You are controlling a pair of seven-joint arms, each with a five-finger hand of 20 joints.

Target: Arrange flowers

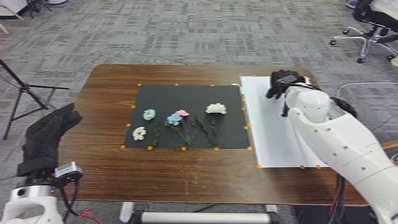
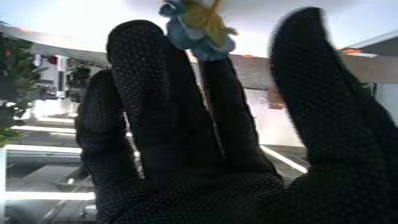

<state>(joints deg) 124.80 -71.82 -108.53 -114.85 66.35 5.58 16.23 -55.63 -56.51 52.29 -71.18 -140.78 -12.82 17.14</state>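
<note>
Black mat [image 1: 195,141]: five blooms [image 1: 216,108], two near left edge. White board [image 1: 271,150]: right hand [image 1: 286,82] over far end, fingers straight, thumb apart, one blue flower [image 2: 208,45] at fingertips.

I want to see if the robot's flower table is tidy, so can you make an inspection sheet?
Surface: brown wooden table, square black mat, long white sheet.
Job's things: on the mat, one pink flower, one blue flower, one pale-blue flower, two white flowers; another blue flower near the right hand's fingertips.
Clutter: small orange dots along the mat's edges.
Grippers: black-gloved hands, both open; right over the sheet, left hand by the table's left edge.
Cables: black and red cables beside the right arm.
Surroundings: grey carpet, black tripod, office chair.
</note>
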